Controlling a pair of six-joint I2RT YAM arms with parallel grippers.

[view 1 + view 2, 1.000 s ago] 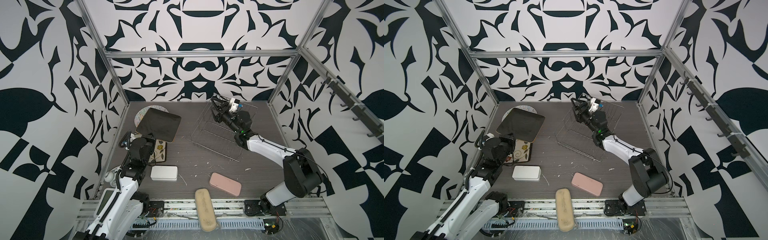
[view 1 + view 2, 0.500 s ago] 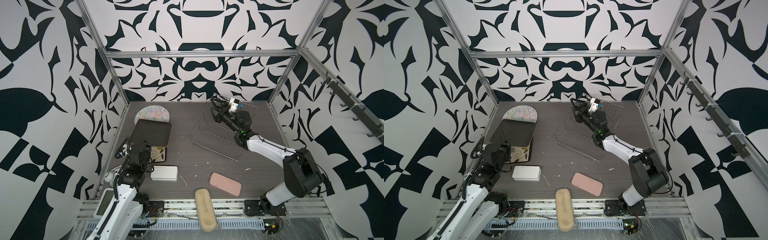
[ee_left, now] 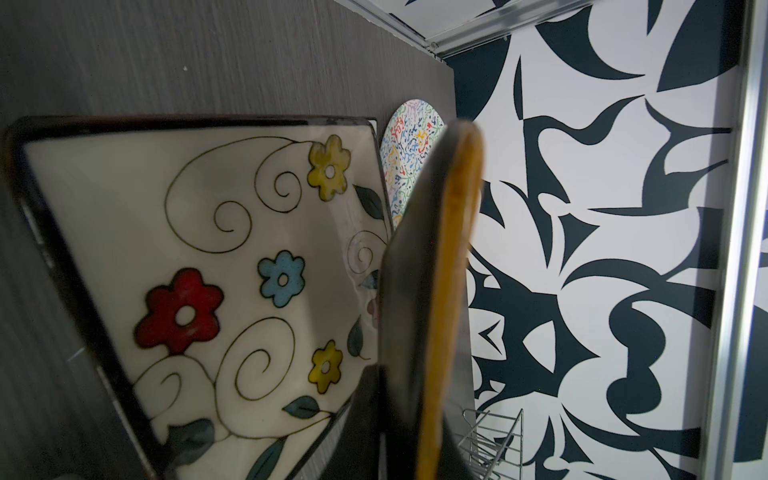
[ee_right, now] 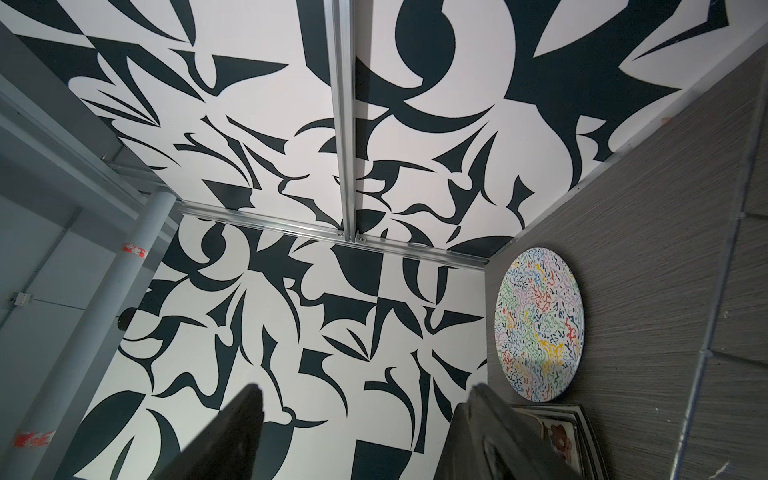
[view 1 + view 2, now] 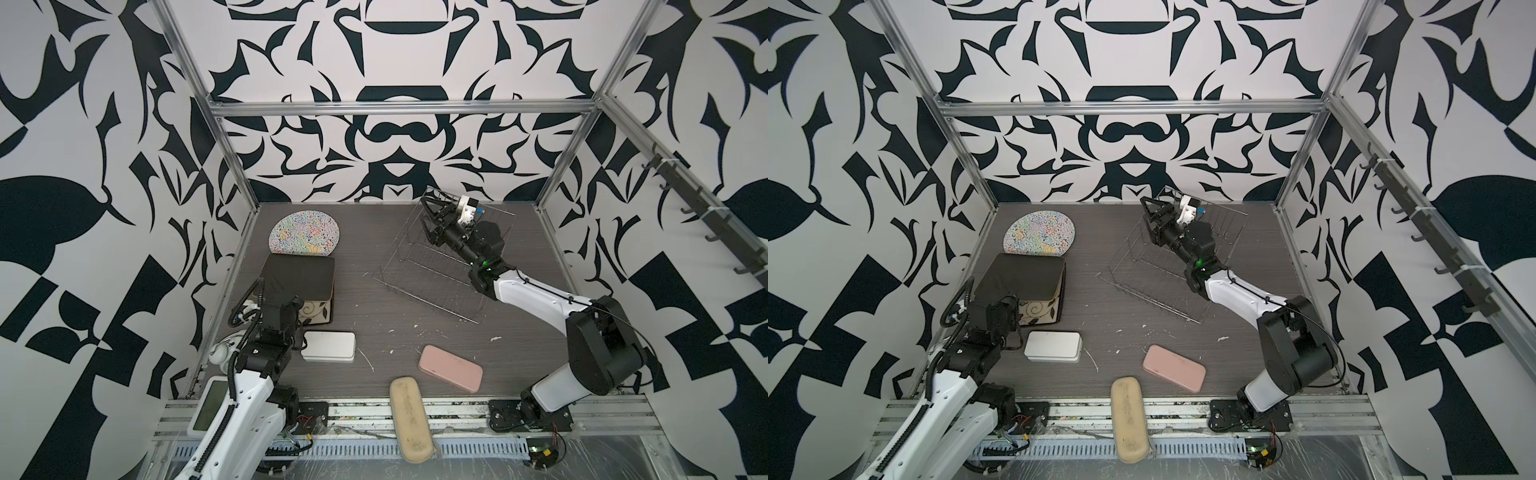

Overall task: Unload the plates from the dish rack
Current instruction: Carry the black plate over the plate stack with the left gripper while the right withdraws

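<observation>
**STATUS: BLACK PLATE HELD OVER THE STACK, RIGHT GRIPPER AT THE RACK**

1. Table point(image 5: 374, 253): dark wood-grain surface. It carries every item below.

2. Dish rack point(image 5: 419, 274): silver wire, on the right far part of the table and set askew to the table's edges in both top views. It stands well apart from the plates.

3. Black square plate point(image 5: 301, 274): on the left side of the table, over a stack of square plates and covering most of it. The left wrist view shows it edge-on point(image 3: 415, 291), with an amber rim. Whether its far edge touches the stack cannot be told.

4. Round squiggle plate point(image 5: 305, 232): flat on the table, just beyond the stack, near the far left corner.

5. Flowered plate point(image 5: 316, 311): cream face up, dark rim, on top of the stack. Only its near strip shows past the black plate.

6. White tin point(image 5: 329, 346): just in front of the stack.

7. Pink case point(image 5: 451, 368) and beige case point(image 5: 411, 419): near the front edge. The beige case overhangs the front rail.

8. Left gripper point(image 5: 279, 300): narrow, clamped on the near edge of the black square plate.

9. Right gripper point(image 5: 432, 216): at the far end of the dish rack, jaws wide apart, with only the wall visible between them point(image 4: 365, 388).
</observation>
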